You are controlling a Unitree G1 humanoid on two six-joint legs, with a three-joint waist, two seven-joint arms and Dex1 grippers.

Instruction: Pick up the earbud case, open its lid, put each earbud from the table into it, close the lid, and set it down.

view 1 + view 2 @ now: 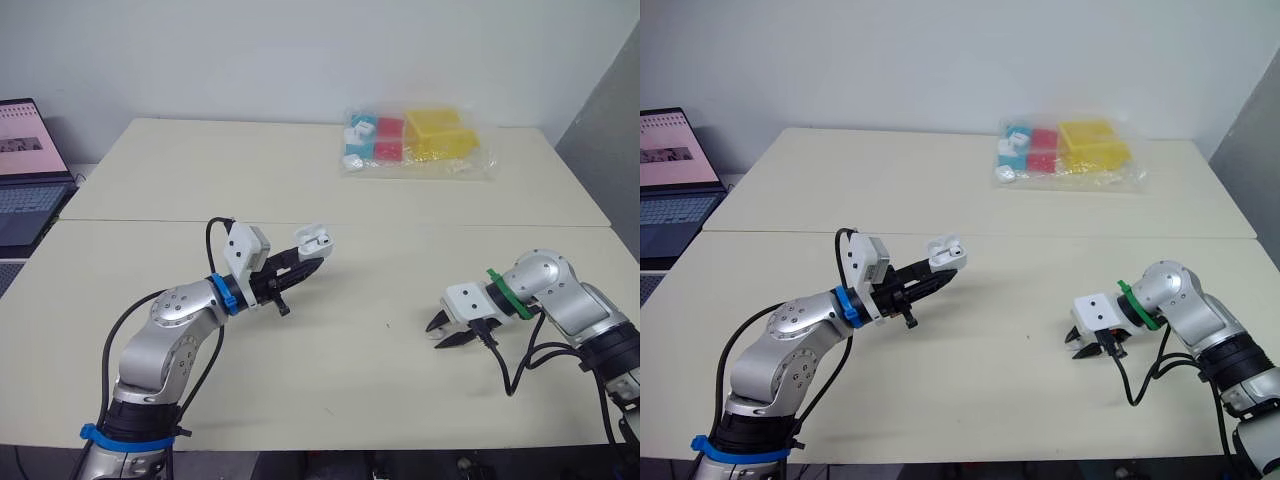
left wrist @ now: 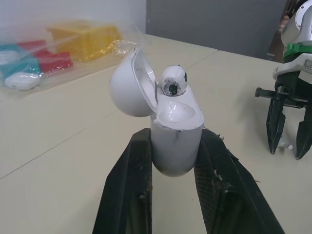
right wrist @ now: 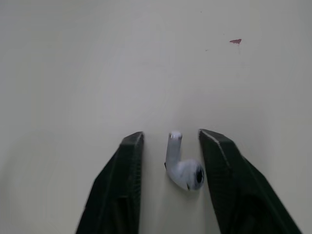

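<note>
My left gripper (image 1: 310,258) is shut on the white earbud case (image 2: 176,141) and holds it above the left middle of the table. The case lid (image 2: 129,83) is hinged open, and one white earbud (image 2: 173,80) sits in the case with its head sticking up. Over on the right, my right gripper (image 1: 440,333) points down at the table and is open. Its fingers (image 3: 122,185) stand on either side of a second white earbud (image 3: 183,168), which lies flat on the table without touching them.
A clear plastic bag (image 1: 415,140) of yellow, red and teal blocks lies at the far side of the table. An open laptop (image 1: 25,170) stands off the left edge. A seam (image 1: 450,224) crosses the cream tabletop.
</note>
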